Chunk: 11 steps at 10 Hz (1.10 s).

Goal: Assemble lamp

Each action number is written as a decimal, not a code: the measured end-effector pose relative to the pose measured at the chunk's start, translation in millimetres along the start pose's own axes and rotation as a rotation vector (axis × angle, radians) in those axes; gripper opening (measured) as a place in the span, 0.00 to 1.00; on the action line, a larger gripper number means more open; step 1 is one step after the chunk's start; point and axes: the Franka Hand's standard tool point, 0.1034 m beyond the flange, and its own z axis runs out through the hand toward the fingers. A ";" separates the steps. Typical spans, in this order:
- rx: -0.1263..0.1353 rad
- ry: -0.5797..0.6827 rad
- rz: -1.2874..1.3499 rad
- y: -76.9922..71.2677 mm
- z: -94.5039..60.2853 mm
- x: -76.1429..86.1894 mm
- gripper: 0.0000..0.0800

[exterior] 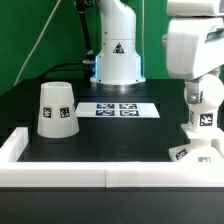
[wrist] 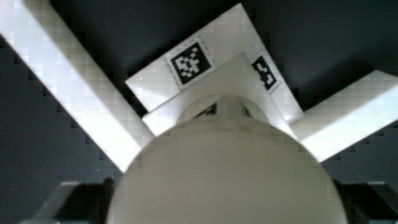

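My gripper (exterior: 200, 92) is shut on the small rounded white bulb (exterior: 201, 113) and holds it upright at the exterior view's right. The bulb stands on the flat angular base block (exterior: 183, 152), which lies on the black table by the white rail's corner. In the wrist view the bulb (wrist: 222, 170) fills the foreground between the dark fingers (wrist: 71, 203), and the tagged base block (wrist: 205, 70) lies straight beyond it. The tapered shade (exterior: 55, 108) stands mouth down at the exterior view's left.
A white rail (exterior: 100, 178) runs along the table's front and turns at both ends; it also shows in the wrist view (wrist: 71, 70). The marker board (exterior: 118, 109) lies mid-table. The white robot pedestal (exterior: 117, 55) stands at the back.
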 end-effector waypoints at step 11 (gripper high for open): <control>-0.007 0.028 0.908 1.7 -0.7 2.3 0.72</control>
